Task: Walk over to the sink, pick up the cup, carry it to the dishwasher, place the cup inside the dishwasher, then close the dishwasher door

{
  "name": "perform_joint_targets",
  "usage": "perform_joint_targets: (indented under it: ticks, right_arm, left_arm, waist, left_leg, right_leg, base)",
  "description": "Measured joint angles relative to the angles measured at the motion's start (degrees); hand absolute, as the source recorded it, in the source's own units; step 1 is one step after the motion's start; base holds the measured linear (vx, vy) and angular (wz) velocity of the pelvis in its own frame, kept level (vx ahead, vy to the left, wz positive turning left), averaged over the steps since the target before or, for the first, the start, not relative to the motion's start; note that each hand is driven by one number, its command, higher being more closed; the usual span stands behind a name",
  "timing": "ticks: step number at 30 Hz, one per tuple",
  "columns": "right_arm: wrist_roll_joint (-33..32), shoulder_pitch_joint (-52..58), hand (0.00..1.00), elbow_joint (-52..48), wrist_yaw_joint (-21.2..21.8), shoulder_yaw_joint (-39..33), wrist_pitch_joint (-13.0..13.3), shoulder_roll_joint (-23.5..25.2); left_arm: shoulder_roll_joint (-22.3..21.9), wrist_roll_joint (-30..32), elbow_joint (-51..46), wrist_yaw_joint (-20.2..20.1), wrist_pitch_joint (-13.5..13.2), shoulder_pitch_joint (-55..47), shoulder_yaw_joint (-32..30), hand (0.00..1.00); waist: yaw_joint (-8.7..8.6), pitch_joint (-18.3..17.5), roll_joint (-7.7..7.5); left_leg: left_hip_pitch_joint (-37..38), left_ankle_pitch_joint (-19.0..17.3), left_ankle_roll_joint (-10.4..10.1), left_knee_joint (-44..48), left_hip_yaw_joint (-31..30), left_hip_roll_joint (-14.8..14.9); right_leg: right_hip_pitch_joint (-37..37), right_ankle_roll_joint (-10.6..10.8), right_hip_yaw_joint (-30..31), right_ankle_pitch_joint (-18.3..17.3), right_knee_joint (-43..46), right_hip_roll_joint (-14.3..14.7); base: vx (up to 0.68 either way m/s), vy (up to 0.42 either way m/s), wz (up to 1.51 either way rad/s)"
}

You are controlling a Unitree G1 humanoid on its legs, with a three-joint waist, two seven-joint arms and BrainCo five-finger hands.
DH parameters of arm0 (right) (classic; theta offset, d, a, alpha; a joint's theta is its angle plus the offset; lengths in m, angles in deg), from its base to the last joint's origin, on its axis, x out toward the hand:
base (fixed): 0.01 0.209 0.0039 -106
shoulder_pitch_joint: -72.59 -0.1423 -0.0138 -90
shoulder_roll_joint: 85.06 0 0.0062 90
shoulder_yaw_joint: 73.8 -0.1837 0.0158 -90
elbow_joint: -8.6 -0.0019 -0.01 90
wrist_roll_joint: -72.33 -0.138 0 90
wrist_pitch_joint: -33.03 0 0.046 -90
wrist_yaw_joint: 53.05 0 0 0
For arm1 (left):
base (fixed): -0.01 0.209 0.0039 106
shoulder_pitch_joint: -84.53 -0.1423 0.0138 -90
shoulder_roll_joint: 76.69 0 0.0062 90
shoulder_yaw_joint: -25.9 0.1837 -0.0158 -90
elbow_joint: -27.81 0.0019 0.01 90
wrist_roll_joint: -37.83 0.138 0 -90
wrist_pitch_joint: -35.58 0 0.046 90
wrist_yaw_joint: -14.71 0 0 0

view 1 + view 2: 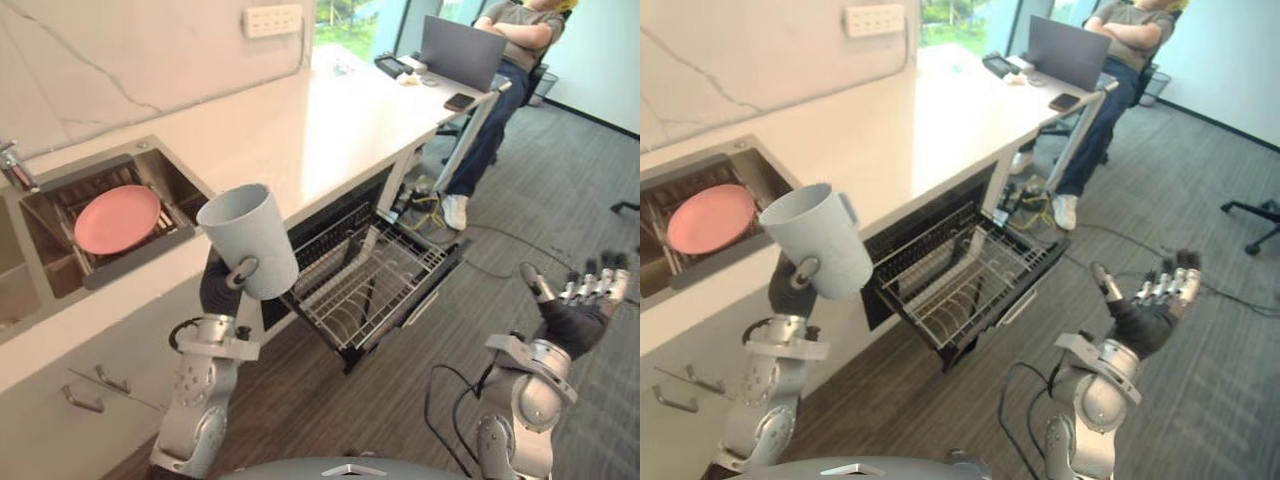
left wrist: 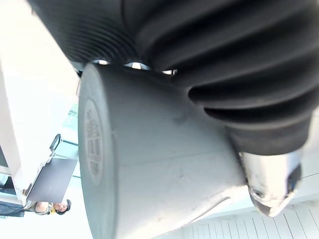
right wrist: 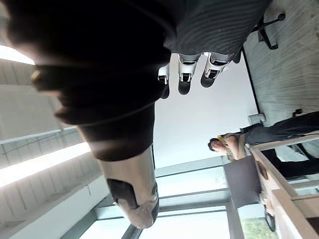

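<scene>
A pale grey cup [image 1: 250,238] is held upright in my left hand [image 1: 222,282], raised in front of the counter edge between the sink and the dishwasher. In the left wrist view the cup [image 2: 149,169] lies against the palm with the thumb [image 2: 271,186] curled on its side. The dishwasher [image 1: 372,268] stands open under the counter, its wire rack pulled out and bare. My right hand [image 1: 578,305] is lifted over the floor at the right, fingers [image 3: 182,74] straight and spread, holding nothing.
A sink [image 1: 160,172] set in the white counter holds a pink plate [image 1: 117,218] on a rack. At the counter's far end a person [image 1: 500,70] sits with a laptop [image 1: 462,50]. Cables lie on the wood floor by the dishwasher. Cabinet handles [image 1: 85,400] show below the sink.
</scene>
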Motion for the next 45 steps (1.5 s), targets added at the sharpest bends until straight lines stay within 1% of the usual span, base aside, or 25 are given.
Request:
perform_joint_targets:
  ticks: [4,6,8,9,10,12,13,14,17,21,23,25,30,31,32,34,35,36,37,38,39,40,41,42,45]
  right_arm:
    - [-1.21,0.03,0.0,1.25,6.24,3.84,-4.15,0.02]
    - [-1.14,0.01,0.0,1.57,10.32,5.92,-5.82,-0.03]
    - [-1.12,-0.03,0.0,1.6,12.45,6.2,-5.99,-0.35]
    - [-1.19,-0.02,0.0,1.63,13.06,6.16,-6.1,-0.8]
    - [-1.24,-0.1,0.0,1.63,13.58,6.18,-6.18,-1.55]
    - [-2.83,-0.61,0.0,1.78,14.73,6.22,-6.17,-3.48]
    - [-2.86,-0.59,0.0,1.99,15.18,6.38,-6.26,-3.77]
    - [-2.82,-0.81,0.0,2.42,15.79,6.95,-6.81,-3.55]
    - [-2.15,-1.0,0.0,3.57,15.82,9.29,-8.23,-2.93]
    - [-2.52,-1.84,0.0,3.43,17.38,9.36,-8.24,-2.94]
    - [-2.88,-1.96,0.0,3.52,18.04,9.5,-8.07,-2.93]
    - [-4.92,-3.13,0.0,4.37,19.11,9.97,-7.9,-2.94]
    - [-9.19,-7.95,0.0,8.03,23.88,14.14,-7.79,-3.1]
    - [-9.53,-8.05,0.0,8.23,24.88,15.06,-7.77,-3.1]
    - [-9.78,-8.07,0.0,8.24,25.53,15.49,-7.77,-3.09]
    - [-11.17,-8.13,0.0,8.17,27.25,17.09,-7.79,-2.99]
    - [-11.76,-8.12,0.0,8.07,27.81,17.88,-7.88,-2.84]
    - [-12.51,-8.26,0.0,7.76,29.33,19.28,-8.32,-2.26]
    - [-12.57,-8.43,0.0,7.74,29.58,19.72,-8.38,-2.16]
    - [-13.88,-9.54,0.0,7.73,30.8,21.56,-9.21,-2.15]
    - [-14.58,-10.71,0.0,7.66,31.8,22.73,-9.75,-2.13]
    - [-15.06,-11.49,0.0,7.63,32.16,23.46,-10.08,-2.59]
    - [-16.17,-11.4,0.0,7.45,32.16,23.53,-10.36,-3.05]
    - [-16.39,-11.13,0.0,7.51,32.01,23.21,-10.73,-4.87]
    - [-17.09,-11.21,0.0,7.48,31.56,21.78,-10.65,-6.61]
  left_arm:
    - [0.0,1.79,-0.04,-0.06,0.01,-1.07,-0.04,1.0]
    - [0.03,2.52,-0.06,-0.04,0.02,-3.46,-0.07,1.0]
    - [0.04,3.3,-0.09,-0.06,0.02,-4.81,0.12,1.0]
    - [0.0,3.67,-0.09,-0.08,0.02,-5.14,0.14,1.0]
    - [-0.16,4.29,-0.21,-0.07,0.02,-5.59,0.16,1.0]
    - [-0.35,7.6,-0.89,0.07,-0.17,-5.86,1.38,1.0]
    - [-0.75,8.4,-0.95,0.17,-0.21,-5.86,1.57,1.0]
    - [-1.53,9.62,-1.24,0.42,-0.24,-5.43,1.71,1.0]
    - [-2.27,10.35,-1.7,2.55,-0.15,-3.22,2.25,1.0]
    - [-2.29,12.23,-1.6,4.97,0.16,-2.46,3.41,1.0]
    - [-2.22,14.03,-0.74,5.73,0.14,-1.35,4.5,1.0]
    - [-2.22,16.22,0.29,7.95,0.23,0.4,5.31,1.0]
    - [-1.92,18.96,2.14,12.98,2.2,5.92,3.1,1.0]
    - [-1.66,19.86,2.85,13.96,2.82,6.68,2.54,1.0]
    - [-1.54,20.5,3.28,14.81,3.21,6.86,2.52,1.0]
    - [-1.12,21.76,4.37,17.09,4.69,6.93,2.19,1.0]
    - [-0.9,22.43,4.98,17.68,5.22,6.98,2.13,1.0]
    - [-0.53,23.5,5.82,18.8,6.09,6.93,2.13,1.0]
    - [-0.38,23.52,6.0,18.95,6.22,6.92,2.11,1.0]
    - [0.12,24.89,6.85,20.08,6.69,6.52,2.12,1.0]
    - [0.24,26.34,6.98,20.92,7.07,6.06,2.17,1.0]
    - [-0.37,27.89,7.84,21.56,7.2,6.0,2.56,1.0]
    - [-0.89,29.55,9.14,22.03,7.52,6.29,4.0,1.0]
    - [-2.51,31.5,10.72,22.06,7.54,6.65,6.65,1.0]
    - [-4.58,34.31,11.76,23.01,7.33,7.74,8.68,1.0]
  waist:
    - [1.02,0.8,0.88]
    - [2.09,1.84,0.89]
    - [2.49,2.47,1.78]
    - [2.51,2.51,1.99]
    - [2.83,2.78,1.6]
    - [2.9,2.23,3.35]
    - [2.77,2.04,3.64]
    - [2.52,2.05,3.5]
    - [2.51,3.16,1.55]
    - [1.99,2.95,-0.23]
    - [1.41,3.19,-0.59]
    - [0.96,3.31,-0.87]
    - [1.87,3.64,0.2]
    - [1.98,3.96,0.7]
    - [2.03,3.99,0.69]
    - [1.93,4.11,0.86]
    - [1.81,3.71,0.11]
    - [2.5,2.67,-1.68]
    - [2.75,2.42,-2.1]
    - [3.37,1.65,-3.0]
    - [3.8,1.18,-2.81]
    - [3.55,0.57,-2.03]
    - [2.6,0.32,-0.3]
    - [1.77,0.4,0.93]
    - [1.74,0.41,1.23]
  left_leg:
    - [-0.56,-0.01,0.01,1.79,0.17,-0.02]
    - [-4.41,-0.02,0.03,12.04,-0.01,2.23]
    - [-7.72,0.17,0.28,20.44,-2.49,4.51]
    - [-8.44,0.5,0.55,21.88,-4.32,4.5]
    - [-9.58,-0.14,-0.52,22.79,-6.7,3.69]
    - [-7.77,-0.88,-2.0,10.14,-12.86,0.29]
    - [-6.69,-0.95,-1.81,7.44,-13.06,0.1]
    - [-4.81,-0.27,-0.22,3.06,-12.78,-1.0]
    - [-2.66,0.86,0.31,0.55,-12.0,-2.37]
    - [-0.5,0.79,1.19,-2.82,-11.16,-4.3]
    - [0.79,0.86,1.35,-2.98,-10.81,-4.52]
    - [2.0,0.9,1.39,-2.94,-10.54,-4.76]
    - [2.08,0.82,1.51,-3.27,-10.57,-2.89]
    - [2.2,0.79,1.52,-2.99,-10.78,-1.75]
    - [2.26,0.63,1.24,-2.52,-11.11,-1.2]
    - [1.69,-0.5,-0.58,0.26,-13.66,0.58]
    - [1.49,-0.86,-1.2,1.04,-15.07,1.11]
    - [0.97,-1.53,-2.68,2.19,-16.82,1.42]
    - [0.87,-1.69,-2.98,2.36,-17.09,1.56]
    - [0.2,-2.47,-4.59,3.36,-17.44,2.42]
    - [-0.48,-2.91,-5.88,3.98,-17.32,3.63]
    - [-1.6,-2.88,-6.85,4.57,-18.01,5.47]
    - [-4.16,-1.84,-7.49,5.1,-17.04,7.5]
    - [-4.93,0.55,-7.73,4.97,-12.1,8.69]
    - [-4.16,5.4,-7.6,0.77,-5.88,8.07]
  right_leg:
    - [0.85,0.03,1.48,1.79,-3.03,0.42]
    - [0.64,-0.55,2.68,1.31,-2.68,0.07]
    - [0.79,-0.88,3.5,0.98,-2.52,0.56]
    - [0.84,-1.02,3.87,0.99,-2.41,0.71]
    - [0.89,-1.34,4.88,1.07,-2.23,0.53]
    - [-0.5,-1.26,6.67,1.09,-1.07,0.73]
    - [-0.88,-1.1,7.05,1.07,-0.85,0.88]
    - [-1.4,-0.74,7.85,1.3,-0.54,0.93]
    - [-1.92,0.02,8.64,1.59,0.66,-0.1]
    - [-9.08,-0.35,8.41,-4.63,17.29,-2.74]
    - [-12.9,-1.57,6.02,-5.39,26.15,-4.52]
    - [-13.28,-2.51,3.05,-5.41,27.58,-5.78]
    - [-11.68,-3.36,3.76,-1.59,21.08,-2.89]
    - [-13.16,-5.16,5.2,-2.17,23.54,-2.33]
    - [-14.09,-5.63,7.28,-3.72,25.75,-2.81]
    - [-12.98,-3.59,13.03,-4.26,24.74,-2.94]
    - [-11.03,-1.74,14.11,-3.41,21.91,-3.35]
    - [-7.97,1.69,13.62,-0.85,15.75,-4.22]
    - [-7.25,1.81,13.52,-0.12,14.35,-4.21]
    - [-4.67,3.45,12.38,-0.26,10.26,-3.88]
    - [-3.0,4.2,11.35,-1.52,7.25,-3.07]
    - [-2.26,3.5,9.52,-1.27,5.24,-1.53]
    - [-1.94,2.71,5.73,-1.05,3.96,-0.79]
    - [-1.55,2.06,2.59,-1.44,3.96,-0.91]
    - [0.19,1.51,-1.88,-1.82,4.0,-2.06]
  base:
    - [-0.09,-0.049,-0.12]
    - [-0.11,-0.097,-0.26]
    - [-0.09,-0.069,-0.24]
    - [-0.04,-0.026,-0.3]
    - [0.0,0.012,-0.45]
    - [-0.01,0.057,-0.51]
    - [0.01,0.065,-0.3]
    - [0.0,0.056,-0.18]
    - [0.0,0.061,-0.16]
    - [-0.02,0.055,-0.11]
    - [0.03,0.036,-0.02]
    - [0.11,0.039,-0.14]
    - [0.04,0.015,-0.35]
    - [-0.01,0.003,0.05]
    - [0.0,-0.021,0.26]
    - [0.02,-0.09,0.47]
    - [0.07,-0.292,0.68]
    - [0.07,-0.265,0.59]
    - [0.07,-0.331,0.41]
    - [0.04,-0.297,0.09]
    - [0.04,-0.369,0.14]
    - [0.04,-0.329,0.52]
    - [0.06,-0.3,1.13]
    - [0.07,-0.259,1.13]
    - [0.04,-0.136,0.9]
